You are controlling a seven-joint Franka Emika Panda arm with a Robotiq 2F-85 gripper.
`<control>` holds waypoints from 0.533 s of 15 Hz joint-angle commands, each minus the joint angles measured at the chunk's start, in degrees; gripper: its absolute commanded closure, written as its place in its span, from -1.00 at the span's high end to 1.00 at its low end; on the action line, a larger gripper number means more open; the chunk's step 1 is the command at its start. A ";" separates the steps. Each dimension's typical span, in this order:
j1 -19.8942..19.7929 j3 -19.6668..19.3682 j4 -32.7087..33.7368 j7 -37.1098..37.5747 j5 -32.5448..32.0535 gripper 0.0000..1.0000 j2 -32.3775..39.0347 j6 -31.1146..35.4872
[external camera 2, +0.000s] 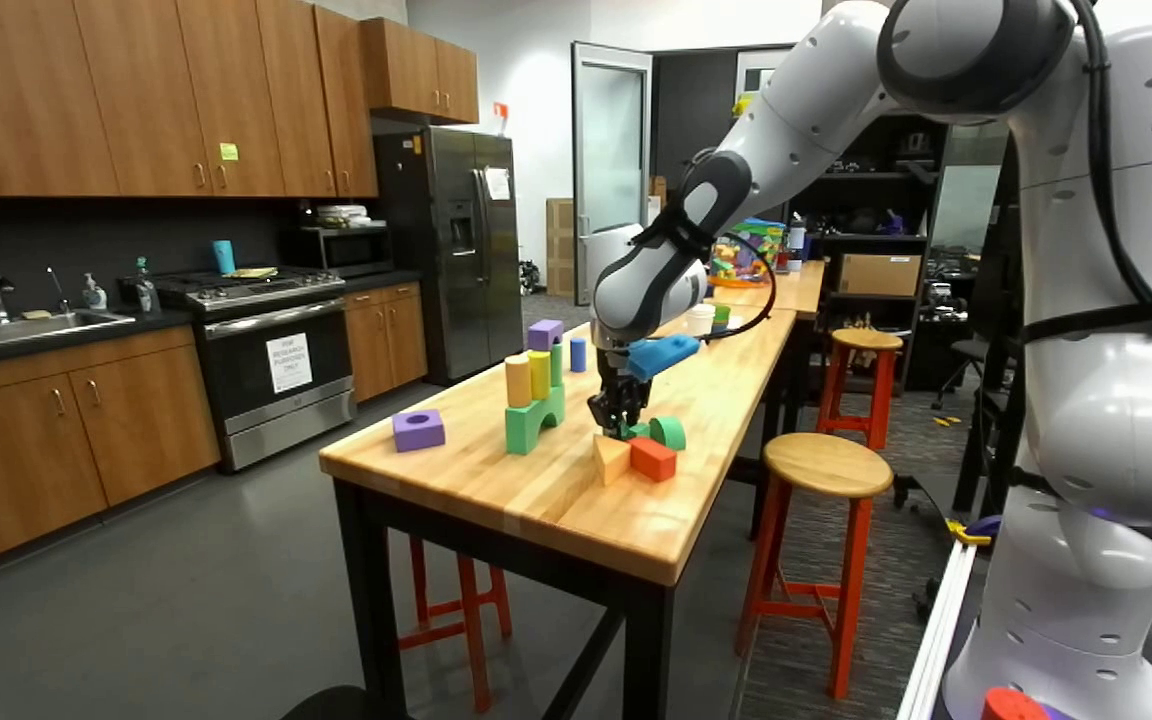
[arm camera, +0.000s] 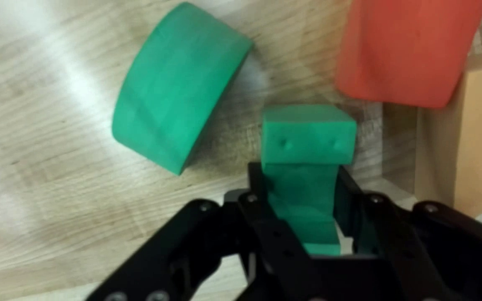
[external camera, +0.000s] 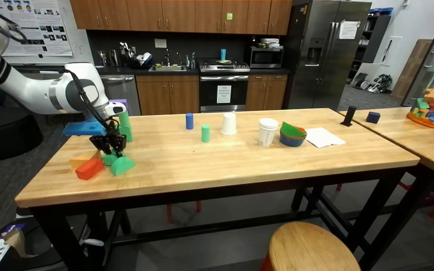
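Note:
My gripper point(arm camera: 299, 179) points down at the table, its two fingers on either side of a green block with a hollowed middle point(arm camera: 308, 140). The fingertips appear to press on both sides of its thin middle. The block shows partly behind the gripper point(external camera: 113, 152) in an exterior view point(external camera: 109, 159). A green half-round block point(arm camera: 182, 88) stands beside it, apart. A red block point(arm camera: 408, 50) and a tan wedge point(arm camera: 481, 138) lie on the other side. In an exterior view the red block point(external camera 2: 653, 459) sits against the wedge point(external camera 2: 611, 459). The block's far end is partly hidden by the gripper.
A stacked block structure on a green arch point(external camera 2: 536, 415) stands near the gripper, with a purple block point(external camera 2: 418, 430) beside it. Farther along the table are a blue cylinder point(external camera: 189, 121), a green cylinder point(external camera: 205, 133), white cups point(external camera: 228, 124), bowls point(external camera: 292, 141) and white paper point(external camera: 324, 137).

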 commanded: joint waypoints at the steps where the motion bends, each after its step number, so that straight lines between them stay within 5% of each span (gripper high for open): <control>1: -0.22 -0.41 1.44 1.25 -1.44 -0.70 0.32 -1.04; 8: -1.36 0.16 0.64 -0.70 1.96 -0.70 -1.13 4.20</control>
